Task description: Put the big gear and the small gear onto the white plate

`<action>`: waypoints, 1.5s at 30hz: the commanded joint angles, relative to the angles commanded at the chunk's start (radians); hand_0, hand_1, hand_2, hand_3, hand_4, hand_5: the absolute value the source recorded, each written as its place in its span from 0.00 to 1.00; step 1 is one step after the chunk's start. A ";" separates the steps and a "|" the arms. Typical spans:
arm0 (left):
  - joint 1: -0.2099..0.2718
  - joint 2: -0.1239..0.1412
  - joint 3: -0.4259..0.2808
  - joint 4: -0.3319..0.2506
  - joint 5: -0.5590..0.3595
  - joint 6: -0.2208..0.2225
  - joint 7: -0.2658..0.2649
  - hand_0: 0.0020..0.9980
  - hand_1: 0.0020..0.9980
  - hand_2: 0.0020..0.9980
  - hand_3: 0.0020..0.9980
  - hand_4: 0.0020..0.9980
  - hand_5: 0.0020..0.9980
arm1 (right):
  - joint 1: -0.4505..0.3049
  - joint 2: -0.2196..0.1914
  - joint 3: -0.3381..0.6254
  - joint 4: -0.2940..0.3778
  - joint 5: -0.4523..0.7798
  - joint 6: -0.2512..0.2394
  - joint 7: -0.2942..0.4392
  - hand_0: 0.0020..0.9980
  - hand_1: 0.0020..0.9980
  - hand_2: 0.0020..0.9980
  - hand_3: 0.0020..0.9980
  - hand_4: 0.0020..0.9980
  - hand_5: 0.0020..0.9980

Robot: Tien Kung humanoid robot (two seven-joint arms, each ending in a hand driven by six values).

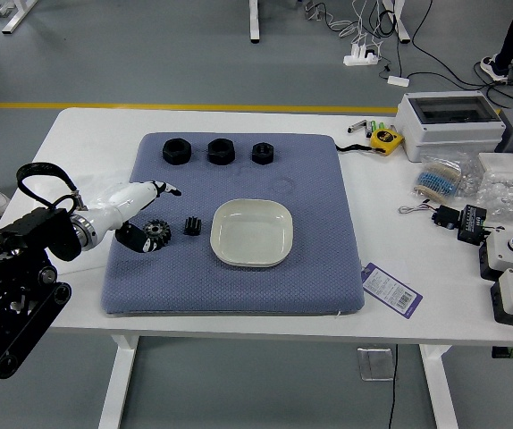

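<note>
Left arm: casing glossy black. Wrist collar: pale, dotted with small dark marks. Above the collar — a looped black cable. Beyond the collar, a white-shelled hand, black at the fingertips. Below the collar — round joint fittings, metallic-rimmed.
</note>
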 joint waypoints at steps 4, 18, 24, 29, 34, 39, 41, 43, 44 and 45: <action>-0.040 0.008 0.046 0.037 0.006 -0.012 0.000 0.77 0.81 0.89 0.84 0.90 0.00 | 0.002 0.000 0.000 0.000 0.002 -0.001 0.000 0.66 0.64 0.73 0.57 0.79 0.71; -0.143 0.003 0.155 0.163 0.015 -0.036 -0.002 0.74 0.72 0.78 0.76 0.87 0.00 | 0.011 -0.002 0.002 0.001 -0.001 -0.003 0.000 0.65 0.65 0.73 0.57 0.79 0.71; -0.168 -0.003 0.187 0.211 0.015 -0.032 -0.009 0.72 0.70 0.76 0.74 0.85 0.00 | 0.014 -0.003 0.002 0.001 -0.001 -0.003 0.000 0.65 0.65 0.73 0.57 0.79 0.71; -0.177 -0.010 0.199 0.239 0.011 -0.028 -0.014 0.71 0.69 0.75 0.72 0.85 0.00 | 0.016 -0.003 0.001 0.001 0.000 -0.003 0.000 0.65 0.65 0.73 0.57 0.79 0.71; -0.184 -0.016 0.203 0.254 0.010 -0.020 -0.021 0.70 0.68 0.73 0.67 0.83 0.00 | 0.017 -0.004 0.001 0.002 0.000 -0.003 0.000 0.65 0.65 0.73 0.57 0.79 0.71; -0.186 -0.020 0.207 0.267 0.011 -0.018 -0.023 0.57 0.54 0.60 0.55 0.58 0.00 | 0.018 -0.004 0.002 0.002 -0.002 -0.003 0.000 0.65 0.65 0.73 0.57 0.79 0.71; -0.186 -0.021 0.208 0.273 0.009 -0.019 -0.022 0.57 0.54 0.60 0.55 0.58 0.00 | 0.018 -0.004 0.002 0.002 -0.001 -0.003 0.000 0.65 0.65 0.73 0.57 0.79 0.71; -0.187 -0.022 0.208 0.275 0.004 -0.018 -0.021 0.47 0.49 0.52 0.52 0.46 0.00 | 0.018 -0.004 0.002 0.002 0.000 -0.003 0.000 0.65 0.65 0.73 0.57 0.79 0.71; -0.187 -0.022 0.208 0.276 0.002 -0.018 -0.020 0.47 0.49 0.52 0.52 0.46 0.00 | 0.018 -0.004 0.002 0.002 0.000 -0.003 0.000 0.65 0.65 0.73 0.57 0.79 0.71; -0.187 -0.023 0.209 0.276 0.001 -0.018 -0.019 0.47 0.49 0.52 0.52 0.46 0.00 | 0.017 -0.004 0.002 0.002 0.000 -0.003 0.000 0.65 0.65 0.73 0.57 0.79 0.71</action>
